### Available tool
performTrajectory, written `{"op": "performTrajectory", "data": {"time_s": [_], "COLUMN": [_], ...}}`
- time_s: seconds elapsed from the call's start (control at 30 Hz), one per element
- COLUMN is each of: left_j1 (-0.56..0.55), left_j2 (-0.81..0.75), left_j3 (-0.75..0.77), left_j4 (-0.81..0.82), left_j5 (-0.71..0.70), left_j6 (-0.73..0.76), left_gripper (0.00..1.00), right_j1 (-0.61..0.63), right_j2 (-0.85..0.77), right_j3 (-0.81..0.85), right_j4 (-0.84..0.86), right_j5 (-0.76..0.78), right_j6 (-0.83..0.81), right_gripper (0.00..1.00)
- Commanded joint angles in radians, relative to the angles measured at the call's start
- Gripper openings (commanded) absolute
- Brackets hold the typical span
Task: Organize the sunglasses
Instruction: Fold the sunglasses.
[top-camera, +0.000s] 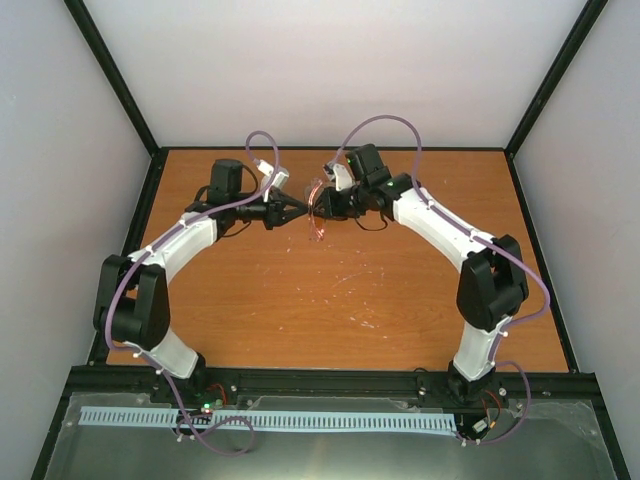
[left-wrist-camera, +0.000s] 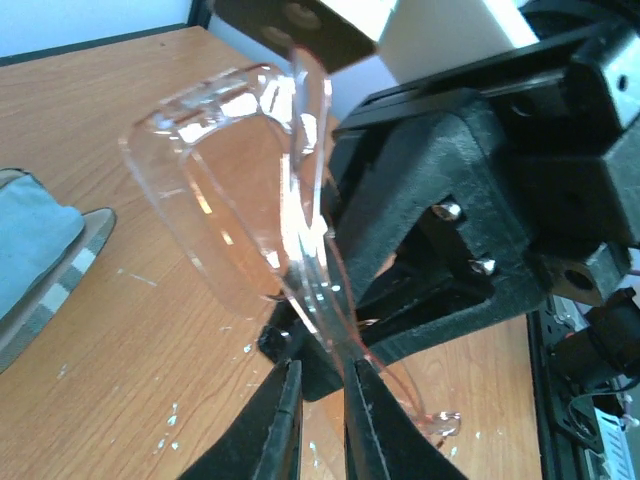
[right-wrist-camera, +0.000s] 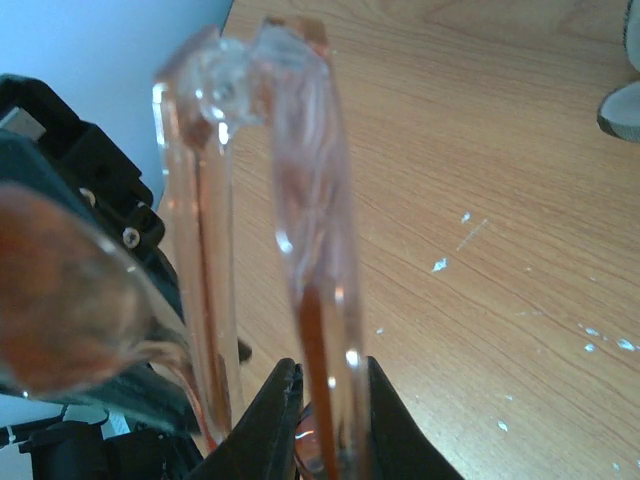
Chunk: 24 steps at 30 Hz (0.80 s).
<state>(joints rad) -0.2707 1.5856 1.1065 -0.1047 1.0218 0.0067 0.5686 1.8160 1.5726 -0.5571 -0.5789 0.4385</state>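
The sunglasses (top-camera: 317, 207), with a thin orange-brown translucent frame and clear lenses, hang in the air between my two grippers at the back middle of the table. My right gripper (top-camera: 328, 206) is shut on the frame; in the right wrist view the frame (right-wrist-camera: 310, 200) runs up from between its jaws (right-wrist-camera: 330, 372). My left gripper (top-camera: 301, 211) meets the glasses from the left. In the left wrist view its narrow jaws (left-wrist-camera: 322, 365) are slightly apart and opening at the frame's lower edge under the lens (left-wrist-camera: 230, 160). One slender arm trails off to the right (left-wrist-camera: 440, 420).
A light-blue cloth (left-wrist-camera: 30, 240) lies on a grey-brown striped case (left-wrist-camera: 75, 265) on the table at the left of the left wrist view. A grey edge (right-wrist-camera: 625, 105) shows at the right of the right wrist view. The wooden table (top-camera: 350, 300) has white scuffs.
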Motion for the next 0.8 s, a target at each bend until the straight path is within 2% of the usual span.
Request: {"op": "performTrajectory", "data": {"time_s": [0.0, 0.07, 0.13, 0.2, 0.23, 0.3, 0.37, 0.43, 0.53, 0.77], "left_j1": [0.003, 0.014, 0.027, 0.043, 0.049, 0.048, 0.027, -0.013, -0.046, -0.064], "left_j2": [0.008, 0.016, 0.030, 0.050, 0.059, 0.073, 0.094, 0.126, 0.174, 0.307], "left_j3": [0.045, 0.045, 0.040, 0.037, 0.036, 0.034, 0.033, 0.046, 0.067, 0.180], "left_j4": [-0.010, -0.028, -0.037, -0.043, -0.047, -0.080, -0.134, -0.206, -0.267, -0.353], "left_j5": [-0.084, -0.128, -0.165, -0.185, -0.188, -0.179, -0.170, -0.199, -0.244, -0.339], "left_j6": [0.024, 0.029, 0.033, 0.033, 0.036, 0.063, 0.107, 0.173, 0.209, 0.215], "left_gripper": [0.20, 0.31, 0.51, 0.56, 0.53, 0.34, 0.19, 0.11, 0.06, 0.05], "right_j1": [-0.011, -0.024, -0.032, -0.046, -0.058, -0.087, -0.121, -0.158, -0.182, -0.190], "right_j2": [-0.062, -0.072, -0.084, -0.097, -0.104, -0.117, -0.120, -0.108, -0.059, 0.077], "right_j3": [-0.040, -0.063, -0.079, -0.093, -0.103, -0.117, -0.114, -0.093, -0.020, 0.143], "right_j4": [0.024, 0.046, 0.054, 0.051, 0.051, 0.058, 0.062, 0.052, -0.005, -0.055], "right_j5": [0.034, 0.013, 0.004, 0.007, 0.010, 0.018, 0.020, 0.019, 0.042, 0.232], "right_j6": [0.022, 0.035, 0.036, 0.035, 0.035, 0.029, 0.020, -0.001, -0.067, -0.208], "right_gripper": [0.03, 0.03, 0.03, 0.03, 0.03, 0.03, 0.03, 0.03, 0.03, 0.03]}}
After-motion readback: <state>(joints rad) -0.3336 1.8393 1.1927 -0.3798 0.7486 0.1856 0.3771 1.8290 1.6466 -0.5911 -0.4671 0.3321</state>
